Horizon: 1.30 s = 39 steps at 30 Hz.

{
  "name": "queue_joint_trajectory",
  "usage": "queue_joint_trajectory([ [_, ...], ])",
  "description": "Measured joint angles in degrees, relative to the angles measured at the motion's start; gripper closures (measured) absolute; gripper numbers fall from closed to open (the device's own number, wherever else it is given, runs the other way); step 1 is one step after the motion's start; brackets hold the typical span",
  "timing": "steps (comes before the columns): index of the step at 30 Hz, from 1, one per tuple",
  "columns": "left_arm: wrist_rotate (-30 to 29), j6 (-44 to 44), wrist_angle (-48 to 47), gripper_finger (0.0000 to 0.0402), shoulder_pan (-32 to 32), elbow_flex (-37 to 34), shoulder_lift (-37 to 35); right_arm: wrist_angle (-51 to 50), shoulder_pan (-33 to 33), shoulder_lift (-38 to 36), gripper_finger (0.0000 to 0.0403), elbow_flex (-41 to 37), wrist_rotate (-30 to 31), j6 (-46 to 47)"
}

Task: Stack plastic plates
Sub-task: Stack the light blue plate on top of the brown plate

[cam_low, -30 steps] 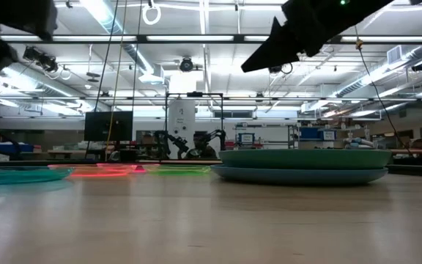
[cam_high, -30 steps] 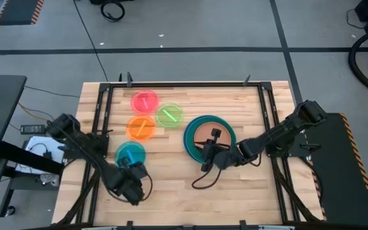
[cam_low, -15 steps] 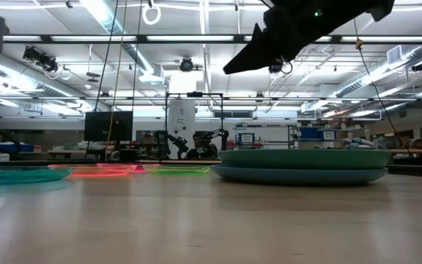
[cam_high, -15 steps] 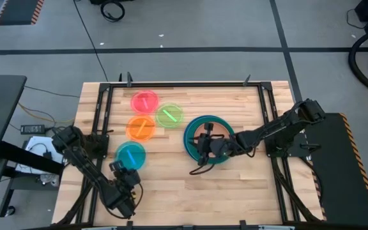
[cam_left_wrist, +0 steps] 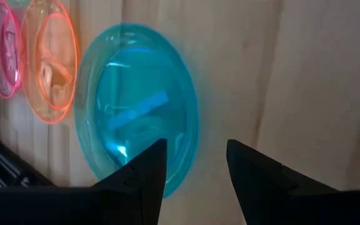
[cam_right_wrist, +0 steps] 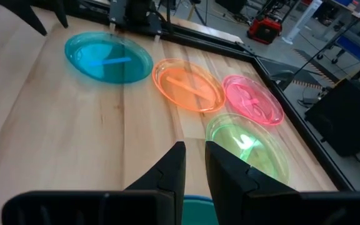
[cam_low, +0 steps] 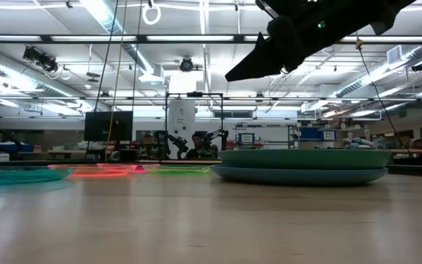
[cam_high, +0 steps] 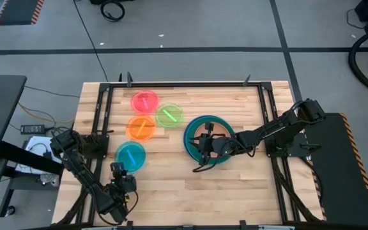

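Note:
A stack of plates point(cam_high: 209, 139) sits right of the table's middle: a blue plate at the bottom point(cam_low: 299, 176), teal ones on it, a brownish-orange one point(cam_high: 213, 131) on top. Four small translucent plates lie flat to its left: pink-red point(cam_high: 144, 101), green point(cam_high: 168, 115), orange point(cam_high: 140, 128) and cyan point(cam_high: 130, 155). My right gripper point(cam_high: 200, 142) hangs above the stack, narrowly open point(cam_right_wrist: 194, 150), and holds nothing. My left gripper point(cam_high: 120, 172) is open point(cam_left_wrist: 197, 153) at the near-left, short of the cyan plate point(cam_left_wrist: 136, 106).
A black frame point(cam_high: 184, 84) runs round the wooden table top. Bare wood point(cam_high: 190, 191) stretches along the near edge between the arms. A cable loop point(cam_high: 200, 167) hangs from the right arm near the stack. Beyond the table, the low view shows a workshop.
My left gripper has moved slightly to the left. My right gripper has moved slightly toward the far and left side, still over the stack's middle. No plate has moved.

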Motion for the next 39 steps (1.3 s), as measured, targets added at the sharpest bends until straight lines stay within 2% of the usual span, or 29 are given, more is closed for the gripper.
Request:
queue_joint_trajectory([
  [22, 2.9, 4.2, 6.8, 0.0233, 0.9, -8.8, -0.2, -0.1, 0.4, 0.0, 0.0331, 0.0, 0.0, 0.5],
  [28, 3.3, 4.2, 6.9, 0.028, 1.0, -9.0, -0.1, -0.1, 0.4, 0.0, 0.0331, 0.0, -0.4, 0.6],
  [37, 6.0, 4.3, 8.4, 0.0384, 1.0, -9.1, 0.0, -0.1, 0.4, 0.0, 0.0331, 0.0, -0.4, 0.6],
  [39, 6.6, 4.3, 8.5, 0.0393, 1.0, -8.9, 0.0, -0.1, 0.4, 0.0, 0.0331, 0.0, -0.4, 0.6],
])
